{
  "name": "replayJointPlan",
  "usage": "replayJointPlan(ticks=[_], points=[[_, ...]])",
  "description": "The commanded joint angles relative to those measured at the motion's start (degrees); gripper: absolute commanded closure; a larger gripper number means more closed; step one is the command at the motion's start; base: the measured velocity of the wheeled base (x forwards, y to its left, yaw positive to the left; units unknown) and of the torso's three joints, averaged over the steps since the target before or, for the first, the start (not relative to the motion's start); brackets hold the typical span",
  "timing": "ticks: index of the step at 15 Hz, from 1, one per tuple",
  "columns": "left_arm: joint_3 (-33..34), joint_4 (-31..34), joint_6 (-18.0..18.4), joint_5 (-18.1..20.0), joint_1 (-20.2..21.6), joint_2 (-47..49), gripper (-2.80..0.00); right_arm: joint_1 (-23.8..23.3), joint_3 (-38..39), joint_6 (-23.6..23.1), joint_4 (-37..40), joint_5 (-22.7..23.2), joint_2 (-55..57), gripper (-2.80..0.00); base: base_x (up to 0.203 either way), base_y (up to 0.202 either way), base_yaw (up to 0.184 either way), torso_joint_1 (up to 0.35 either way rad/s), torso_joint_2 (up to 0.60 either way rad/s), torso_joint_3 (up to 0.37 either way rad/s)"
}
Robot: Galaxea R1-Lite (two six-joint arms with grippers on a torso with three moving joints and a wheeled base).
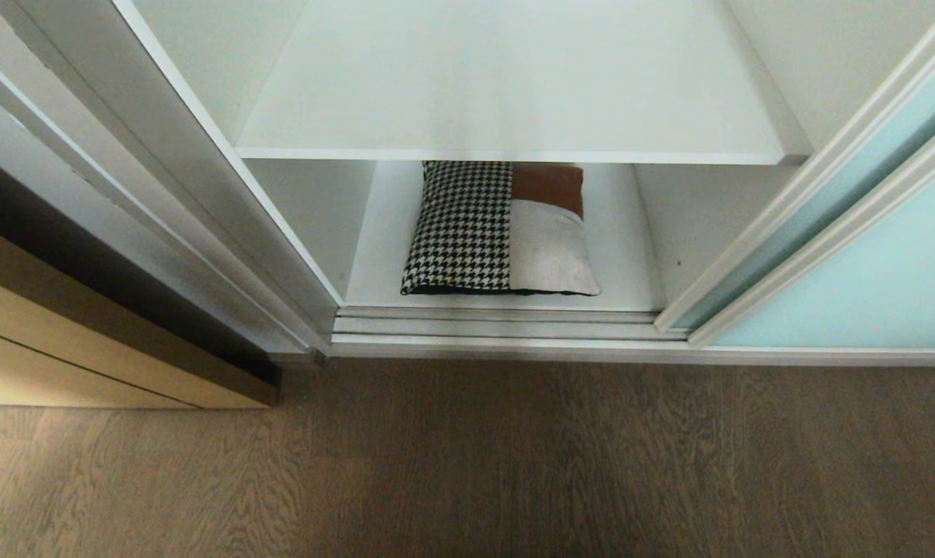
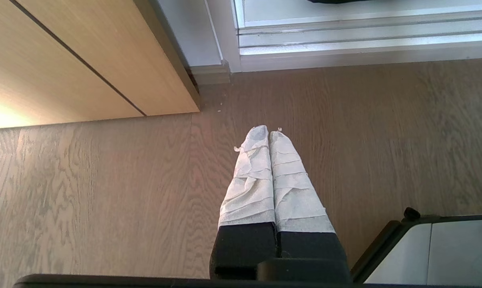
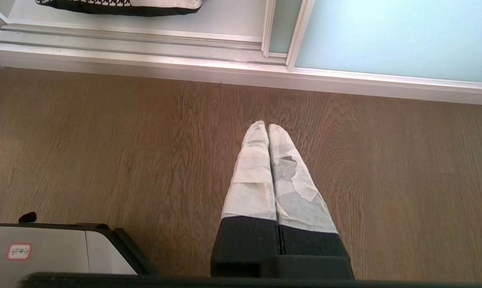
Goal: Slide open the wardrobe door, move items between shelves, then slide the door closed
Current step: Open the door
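A small red-bordered label (image 3: 18, 251) on the robot's base was unreadable. Left gripper (image 2: 268, 134) and right gripper (image 3: 263, 127) hung over the wooden floor (image 1: 467, 465), fingers pressed together, empty.

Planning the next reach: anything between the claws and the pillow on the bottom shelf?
Nothing visible. The sliding door is pushed aside to the right, leaving the bay open. The pillow lies on the bottom shelf behind the floor track. Left claw and right claw hang shut over bare floor.
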State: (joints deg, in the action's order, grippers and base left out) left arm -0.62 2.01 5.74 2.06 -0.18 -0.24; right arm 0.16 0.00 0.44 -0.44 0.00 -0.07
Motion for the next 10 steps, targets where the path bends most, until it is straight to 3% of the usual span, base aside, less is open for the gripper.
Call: replayJointPlan(ticks=[1, 3, 8, 10], points=[[0.2, 0.1, 0.3, 0.0, 0.0, 0.2, 0.0, 0.0, 0.0, 0.0, 0.0, 0.0, -0.1, 0.0, 0.0, 0.0, 0.0, 0.0, 0.0, 0.0], [0.2, 0.0, 2.0, -0.1, 0.0, 0.3, 0.0, 0.0, 0.0, 0.0, 0.0, 0.0, 0.0, 0.0, 0.0, 0.0, 0.0, 0.0, 0.0, 0.0], [-0.3, -0.3, 2.2, -0.7, 0.0, 0.3, 0.0, 0.0, 0.0, 0.0, 0.0, 0.0, 0.0, 0.0, 0.0, 0.0, 0.0, 0.0, 0.0, 0.0], [-7.2, 0.3, 1.7, -0.8, 0.0, 2.9, 0.0, 0.0, 0.0, 0.0, 0.0, 0.0, -0.1, 0.0, 0.0, 0.0, 0.0, 0.0, 0.0, 0.0]])
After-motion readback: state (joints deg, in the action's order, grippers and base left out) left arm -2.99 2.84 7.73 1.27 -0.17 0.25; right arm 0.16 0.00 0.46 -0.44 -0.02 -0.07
